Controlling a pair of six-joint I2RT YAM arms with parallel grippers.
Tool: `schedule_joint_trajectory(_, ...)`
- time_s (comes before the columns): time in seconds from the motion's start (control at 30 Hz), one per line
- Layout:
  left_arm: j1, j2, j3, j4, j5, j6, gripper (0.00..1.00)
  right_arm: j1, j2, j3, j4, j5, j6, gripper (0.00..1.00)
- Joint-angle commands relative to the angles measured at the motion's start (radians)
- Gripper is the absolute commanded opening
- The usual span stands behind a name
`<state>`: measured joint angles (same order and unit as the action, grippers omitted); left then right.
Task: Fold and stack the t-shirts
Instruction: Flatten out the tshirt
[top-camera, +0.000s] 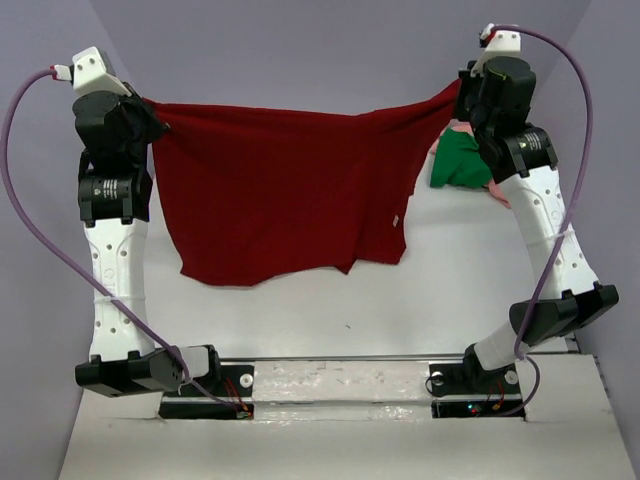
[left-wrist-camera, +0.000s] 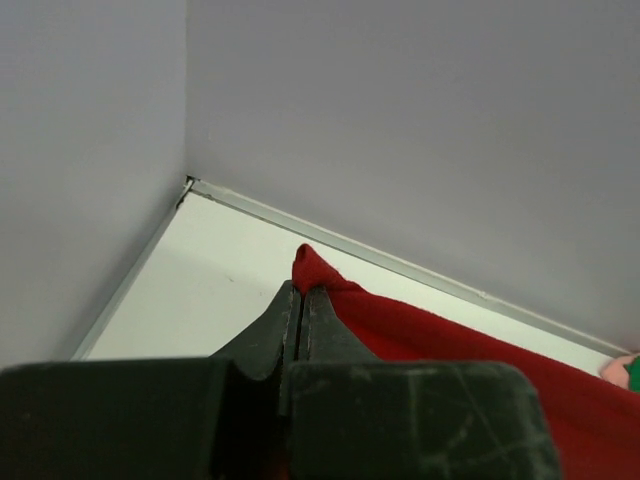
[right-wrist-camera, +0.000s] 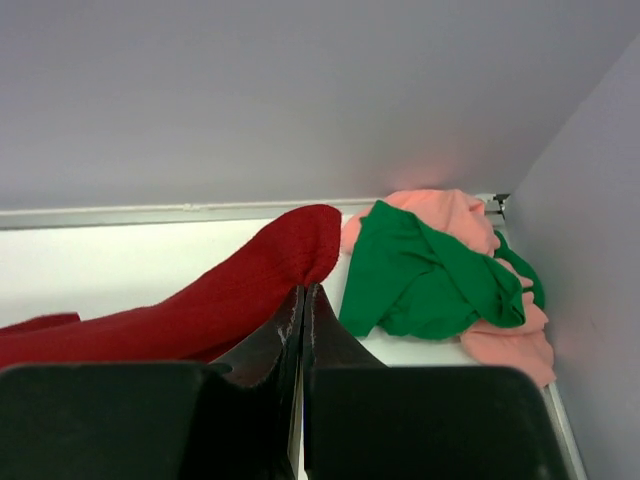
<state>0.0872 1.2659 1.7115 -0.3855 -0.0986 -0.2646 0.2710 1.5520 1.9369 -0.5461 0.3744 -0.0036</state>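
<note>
Left jaws and right jaws both clamped on the top edge of the dark red shirt (top-camera: 280, 190), which is stretched between them, hem over mid desk (top-camera: 330, 310). Green shirt (right-wrist-camera: 420, 275) lies crumpled on the pink shirt (right-wrist-camera: 510, 345) in the far right corner. White desk shows from hem to arm bases.
</note>
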Motion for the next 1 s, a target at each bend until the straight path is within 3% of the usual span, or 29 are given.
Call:
schedule_joint_trajectory(0.0, 0.009, -0.004, 0.008, 0.128, 0.062, 0.019, 0.0, -0.036, -0.01, 0.097, 0.132, -0.025, 0.028, 0.0)
schedule_joint_trajectory(0.27, 0.009, 0.049, 0.074, 0.151, 0.057, 0.039, 0.0, -0.036, 0.059, 0.241, 0.175, -0.134, -0.027, 0.0)
schedule_joint_trajectory(0.67, 0.009, 0.053, 0.122, 0.142, 0.024, 0.038, 0.0, -0.036, 0.039, 0.266, 0.227, -0.169, -0.059, 0.0)
schedule_joint_trajectory(0.97, 0.009, 0.02, 0.097, 0.1, -0.027, 0.015, 0.0, -0.036, -0.027, 0.16, 0.224, -0.1, -0.05, 0.0)
